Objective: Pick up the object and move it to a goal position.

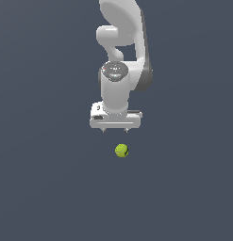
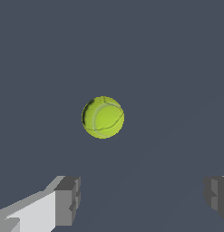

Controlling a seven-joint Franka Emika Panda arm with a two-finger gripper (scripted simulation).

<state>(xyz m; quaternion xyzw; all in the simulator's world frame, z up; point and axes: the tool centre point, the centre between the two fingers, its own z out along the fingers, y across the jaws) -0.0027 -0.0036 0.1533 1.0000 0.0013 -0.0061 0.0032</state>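
Two grey finger pads [image 2: 68, 199] are showing closest to the wrist camera, one at each lower corner of that view, standing wide apart with nothing between them. They belong to the hand [image 2: 143, 199], which is spread open and holding nothing.

Going from largest to smallest: a plain dark blue-grey desk [image 1: 42, 188] is filling the whole background in both views. Above it, in the exterior view, a white Franka Panda arm [image 1: 120, 47] is reaching down from the top edge, its rounded links stacking toward a wide white hand [image 1: 115, 130] with two short fingertips pointing downward. The hand is hanging above the desk surface.

Smallest is a tennis ball [image 1: 121, 150], yellow-green with pale curved seam lines, much smaller than the hand. In the exterior view it is sitting just below the hand and slightly toward the exterior view's right, apart from the fingertips and not touching them. In the wrist view the tennis ball [image 2: 103, 117] is appearing near the centre, clear of both finger pads.
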